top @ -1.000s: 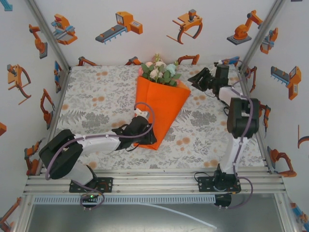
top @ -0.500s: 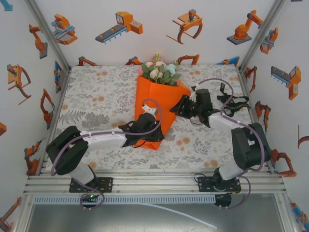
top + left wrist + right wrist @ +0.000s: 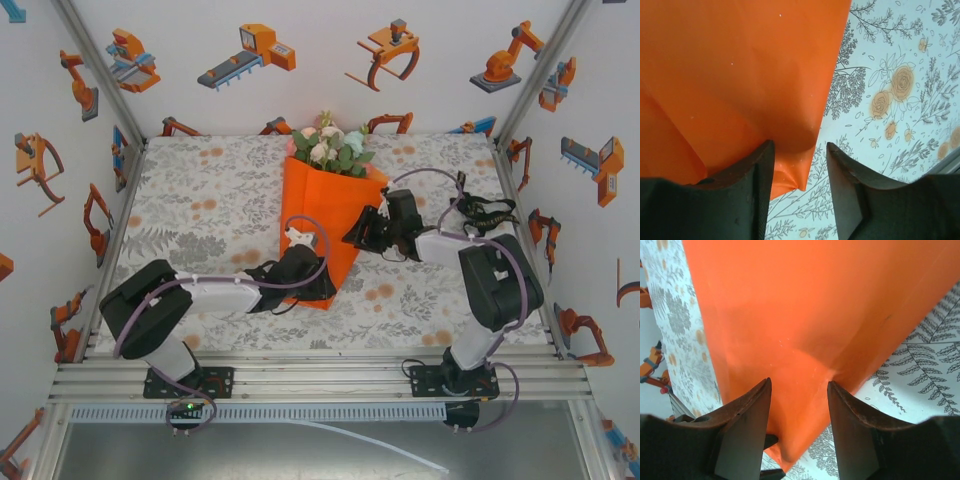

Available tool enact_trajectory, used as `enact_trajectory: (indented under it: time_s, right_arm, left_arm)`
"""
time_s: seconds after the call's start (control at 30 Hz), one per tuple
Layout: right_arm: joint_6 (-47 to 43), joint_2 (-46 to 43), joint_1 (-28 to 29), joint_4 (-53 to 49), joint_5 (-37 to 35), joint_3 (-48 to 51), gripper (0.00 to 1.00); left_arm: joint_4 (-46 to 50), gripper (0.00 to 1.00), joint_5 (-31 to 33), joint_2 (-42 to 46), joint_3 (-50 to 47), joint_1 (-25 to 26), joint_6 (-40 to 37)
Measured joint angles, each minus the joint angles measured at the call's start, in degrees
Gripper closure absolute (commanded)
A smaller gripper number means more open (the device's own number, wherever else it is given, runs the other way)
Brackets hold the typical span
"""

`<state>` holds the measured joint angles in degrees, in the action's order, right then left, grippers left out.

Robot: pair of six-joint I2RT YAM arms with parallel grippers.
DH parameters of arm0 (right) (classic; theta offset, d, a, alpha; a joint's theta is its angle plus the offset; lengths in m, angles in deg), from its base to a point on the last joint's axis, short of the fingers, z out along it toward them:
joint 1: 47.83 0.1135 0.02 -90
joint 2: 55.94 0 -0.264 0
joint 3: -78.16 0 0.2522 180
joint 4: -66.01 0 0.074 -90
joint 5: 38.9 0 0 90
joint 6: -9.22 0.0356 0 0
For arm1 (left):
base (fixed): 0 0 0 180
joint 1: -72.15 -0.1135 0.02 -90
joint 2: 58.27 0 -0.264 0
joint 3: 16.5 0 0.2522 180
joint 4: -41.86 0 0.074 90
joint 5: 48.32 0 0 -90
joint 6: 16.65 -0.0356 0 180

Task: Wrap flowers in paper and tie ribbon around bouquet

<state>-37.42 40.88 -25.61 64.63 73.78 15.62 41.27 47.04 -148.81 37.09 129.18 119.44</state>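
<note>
I count two grippers, the left gripper [image 3: 800,146] and the right gripper [image 3: 799,383]; one paper [image 3: 330,215] sheet; one bunch of flowers [image 3: 331,148]; one table cover [image 3: 200,200].

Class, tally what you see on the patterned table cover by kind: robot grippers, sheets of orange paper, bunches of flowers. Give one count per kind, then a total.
Robot grippers: 2, the left gripper and the right gripper
Sheets of orange paper: 1
Bunches of flowers: 1
Total: 4
</note>
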Motion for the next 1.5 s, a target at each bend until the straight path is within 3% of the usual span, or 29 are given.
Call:
enact_trajectory:
  time_s: [0.27,0.43,0.6,0.83,0.97,1.07,1.2,1.5]
  right_arm:
    - [-0.9,-10.4,0.0,-6.5,-7.4,-1.9,0.51]
    - [-1.0,-12.6,0.0,-10.0,-9.9,-1.9,0.51]
    - [-1.0,-13.7,0.0,-12.6,-11.3,-1.9,0.51]
    - [-4.6,-15.3,-0.7,-21.0,-17.3,-5.6,0.48]
    - [-8.2,-14.4,-8.8,-26.7,-20.7,-13.3,0.47]
    - [-10.7,-11.3,-18.5,-29.5,-23.4,-19.2,0.44]
    - [-15.2,-2.1,-27.0,-35.1,-27.3,-29.7,0.40]
    - [-25.6,28.5,-30.3,-45.7,-30.7,-61.2,0.41]
  left_arm:
    - [8.1,0.40,3.3,14.0,3.9,-1.4,-1.5]
    - [13.4,0.39,4.9,22.4,5.2,-8.3,-1.6]
    - [17.9,0.39,4.6,25.2,5.2,-15.7,-1.7]
    - [20.4,0.34,-0.9,24.8,5.1,-23.0,-3.3]
    - [18.7,0.26,-8.6,25.9,5.0,-23.4,-8.0]
    - [17.8,0.22,-14.9,27.9,5.2,-23.3,-11.1]
    - [17.7,0.20,-21.2,29.6,7.0,-23.3,-14.0]
    - [19.2,0.19,-23.3,31.0,7.5,-23.3,-17.7]
